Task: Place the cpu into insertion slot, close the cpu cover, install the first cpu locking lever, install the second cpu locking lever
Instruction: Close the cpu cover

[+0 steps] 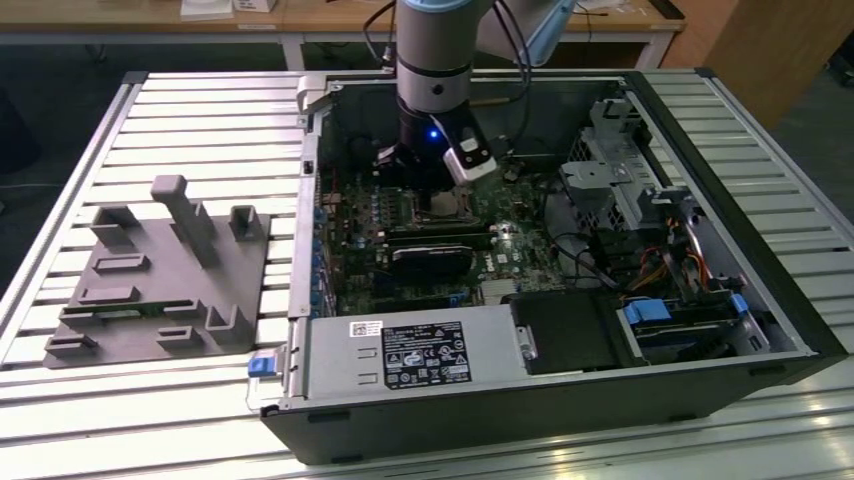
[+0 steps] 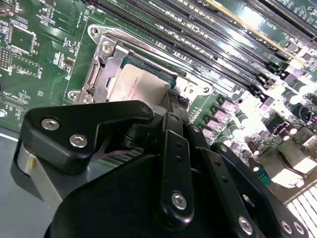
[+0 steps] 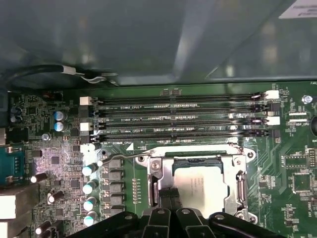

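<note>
Slatted metal table [image 1: 80, 130], open computer case [image 1: 561, 430] lying flat on it, arm [image 1: 434, 60] upright over the case's inside.

Gripper [image 3: 171, 197] low over the green motherboard [image 3: 292, 148]. Jaws narrow, the two black fingertips side by side with barely a gap. Nothing seen clamped between them.

Tips right at one edge of the cpu [image 3: 205, 191], the edge nearest the row of capacitors [image 3: 90, 186]. Touching or just clear: cannot tell.

Cpu seated flat in the insertion slot [image 3: 195, 162], dull silver top facing up, most of it lying just beyond the fingertips rather than under them.

Cpu cover [image 3: 241, 186] framing the chip, silver metal on every side seen. Latched or loose: cannot tell.

Next outward, four long memory slots [image 3: 178, 119] running parallel to one side of the insertion slot, close beside it.

Farther off in the exterior view, grey moulded fixture [image 1: 160, 270] on the table at the exterior view's left, close beside the case.
</note>
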Motion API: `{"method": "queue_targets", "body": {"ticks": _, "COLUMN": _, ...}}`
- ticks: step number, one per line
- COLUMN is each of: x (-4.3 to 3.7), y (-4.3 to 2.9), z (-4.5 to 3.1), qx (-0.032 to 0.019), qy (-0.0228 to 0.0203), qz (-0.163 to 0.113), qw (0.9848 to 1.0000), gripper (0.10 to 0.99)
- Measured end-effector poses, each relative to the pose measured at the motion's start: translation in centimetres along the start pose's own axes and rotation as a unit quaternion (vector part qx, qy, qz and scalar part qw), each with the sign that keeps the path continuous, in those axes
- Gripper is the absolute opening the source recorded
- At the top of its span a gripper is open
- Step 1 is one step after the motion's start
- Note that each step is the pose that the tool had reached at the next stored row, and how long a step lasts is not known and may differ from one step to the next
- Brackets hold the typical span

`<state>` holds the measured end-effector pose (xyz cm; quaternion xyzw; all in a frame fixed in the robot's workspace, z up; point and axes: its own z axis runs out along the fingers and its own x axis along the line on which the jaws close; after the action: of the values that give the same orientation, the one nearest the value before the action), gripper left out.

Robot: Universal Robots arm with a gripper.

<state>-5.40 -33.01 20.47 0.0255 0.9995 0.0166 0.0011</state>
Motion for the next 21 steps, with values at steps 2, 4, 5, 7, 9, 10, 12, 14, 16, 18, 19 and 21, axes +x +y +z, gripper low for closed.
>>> {"method": "queue_targets", "body": {"ticks": 2, "x": 0.00, "y": 0.02, "z": -0.48, "qx": -0.0002, "qy": 0.0000, "qz": 0.000, "qw": 1.0000, "gripper": 0.106}}
{"method": "queue_targets", "body": {"ticks": 4, "x": 0.00, "y": 0.03, "z": -0.97, "qx": -0.0002, "qy": 0.0000, "qz": 0.000, "qw": 1.0000, "gripper": 0.106}}
{"method": "queue_targets", "body": {"ticks": 5, "x": 0.00, "y": 0.04, "z": -1.12, "qx": -0.0002, "qy": 0.0000, "qz": 0.000, "qw": 1.0000, "gripper": 0.106}}
{"method": "queue_targets", "body": {"ticks": 7, "x": -0.01, "y": 0.04, "z": -1.20, "qx": -0.0003, "qy": -0.0011, "qz": 0.000, "qw": 1.0000, "gripper": 0.106}}
{"method": "queue_targets", "body": {"ticks": 9, "x": -0.03, "y": 0.05, "z": -1.19, "qx": -0.0005, "qy": -0.0022, "qz": 0.000, "qw": 1.0000, "gripper": 0.106}}
{"method": "queue_targets", "body": {"ticks": 10, "x": -0.08, "y": 0.05, "z": -1.21, "qx": -0.0004, "qy": -0.0023, "qz": 0.000, "qw": 1.0000, "gripper": 0.106}}
{"method": "queue_targets", "body": {"ticks": 12, "x": -0.35, "y": 0.06, "z": -1.22, "qx": -0.0002, "qy": -0.0023, "qz": 0.000, "qw": 1.0000, "gripper": 0.106}}
{"method": "queue_targets", "body": {"ticks": 14, "x": -0.93, "y": 0.09, "z": -1.21, "qx": -0.0003, "qy": -0.0024, "qz": 0.000, "qw": 1.0000, "gripper": 0.106}}
{"method": "queue_targets", "body": {"ticks": 16, "x": -1.66, "y": 0.14, "z": -1.21, "qx": -0.0003, "qy": -0.0024, "qz": 0.000, "qw": 1.0000, "gripper": 0.106}}
{"method": "queue_targets", "body": {"ticks": 18, "x": -2.30, "y": 0.18, "z": -1.20, "qx": -0.0003, "qy": -0.0024, "qz": 0.000, "qw": 1.0000, "gripper": 0.106}}
{"method": "queue_targets", "body": {"ticks": 19, "x": -2.48, "y": 0.18, "z": -1.21, "qx": -0.0003, "qy": -0.0024, "qz": 0.000, "qw": 1.0000, "gripper": 0.106}}
{"method": "queue_targets", "body": {"ticks": 21, "x": -2.52, "y": 0.19, "z": -1.24, "qx": -0.0003, "qy": -0.0024, "qz": 0.000, "qw": 1.0000, "gripper": 0.106}}
